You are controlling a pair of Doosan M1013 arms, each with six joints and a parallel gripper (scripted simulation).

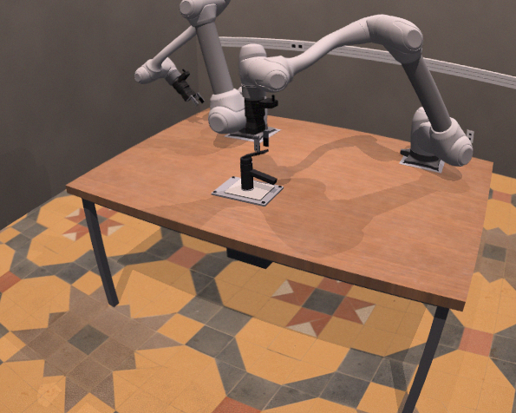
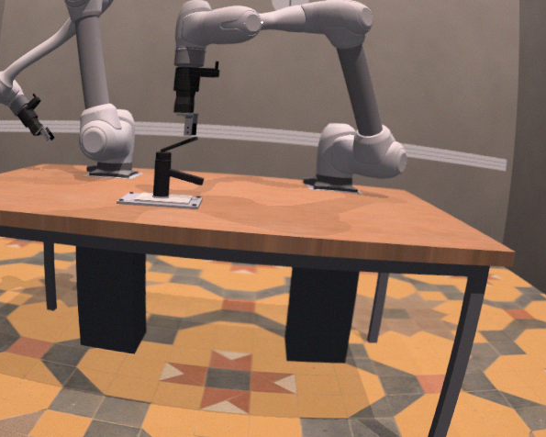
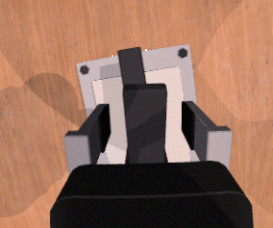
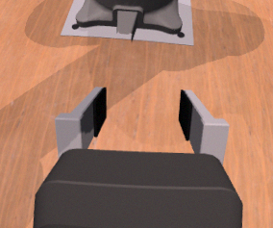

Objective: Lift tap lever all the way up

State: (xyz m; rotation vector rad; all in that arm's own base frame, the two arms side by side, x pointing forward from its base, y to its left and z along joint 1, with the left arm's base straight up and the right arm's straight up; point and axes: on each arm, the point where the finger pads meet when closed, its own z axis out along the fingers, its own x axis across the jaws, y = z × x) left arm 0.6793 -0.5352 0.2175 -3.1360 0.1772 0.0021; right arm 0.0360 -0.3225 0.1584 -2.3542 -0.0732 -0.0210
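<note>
The black tap [image 1: 246,175] [image 2: 161,173] stands upright on its plate [image 1: 218,193] [image 2: 122,201] [image 3: 187,71]. Its lever [image 1: 254,154] [image 2: 179,143] [image 3: 145,124] slants upward from the tap's top, and the spout [image 1: 264,176] [image 2: 186,177] [image 3: 131,62] slopes down below it on the same side. My left gripper [image 1: 261,146] [image 2: 190,134] is open and points down close above the lever's free end. In the left wrist view the lever shows between the fingers with a gap on each side. My right gripper [image 1: 198,99] [image 2: 49,136] [image 4: 142,103] is open and empty, far from the tap.
The wooden table [image 1: 382,231] [image 2: 263,223] carries both arm bases. The left arm's base [image 1: 421,160] [image 2: 335,183] is at the picture's right; the right arm's base [image 2: 112,172] is at the back left. A robot base plate [image 4: 162,38] shows in the right wrist view.
</note>
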